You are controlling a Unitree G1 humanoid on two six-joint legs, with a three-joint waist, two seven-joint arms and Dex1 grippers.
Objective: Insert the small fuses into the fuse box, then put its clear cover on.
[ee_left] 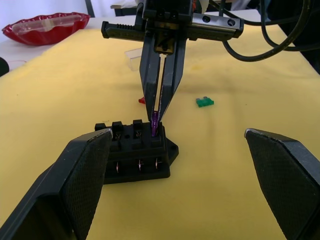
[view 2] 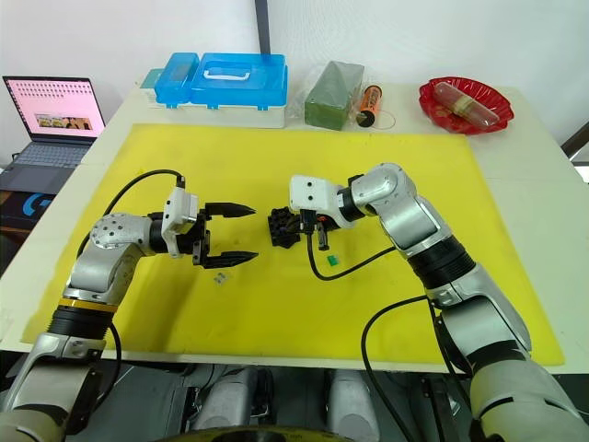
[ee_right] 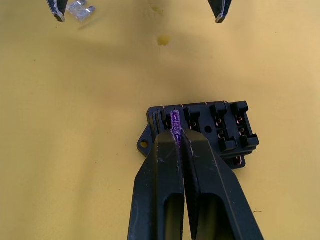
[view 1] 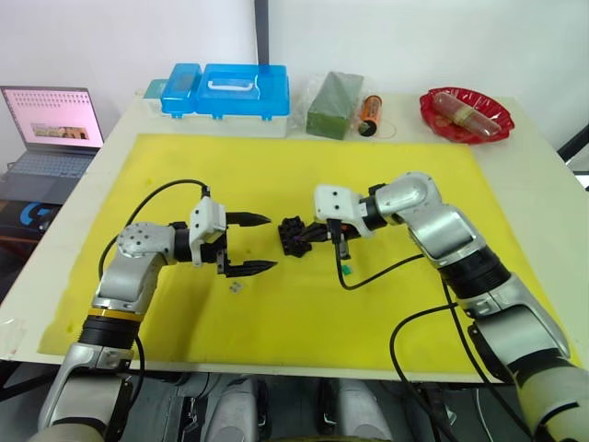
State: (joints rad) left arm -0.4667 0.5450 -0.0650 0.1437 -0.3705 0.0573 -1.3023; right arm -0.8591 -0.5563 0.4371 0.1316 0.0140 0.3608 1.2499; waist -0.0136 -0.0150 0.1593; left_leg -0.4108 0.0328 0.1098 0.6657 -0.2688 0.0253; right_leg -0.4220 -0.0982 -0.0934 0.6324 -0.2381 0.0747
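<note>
Right gripper (ee_right: 179, 134) pinches a purple fuse (ee_right: 175, 120) into the fuse box (ee_right: 200, 131) at frame centre. Left gripper (view 1: 247, 244) gapes wide beside it. Nearby lie a green fuse (ee_left: 204, 102) and pale fuse (ee_right: 81, 10).

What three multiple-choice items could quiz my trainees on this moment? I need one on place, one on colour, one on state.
1. Where does the green fuse lie?
A. on the yellow mat
B. in the red dish
C. in the fuse box

2. What colour is the fuse pinched by the right end effector?
A. orange
B. purple
C. white

3. How is the left end effector?
A. shut on a fuse
B. shut empty
C. open

Key: 1 A, it rests on the mat to the right of the fuse box; 2 B, the purple fuse sits at a slot; 3 C, its fingers stand wide apart.
</note>
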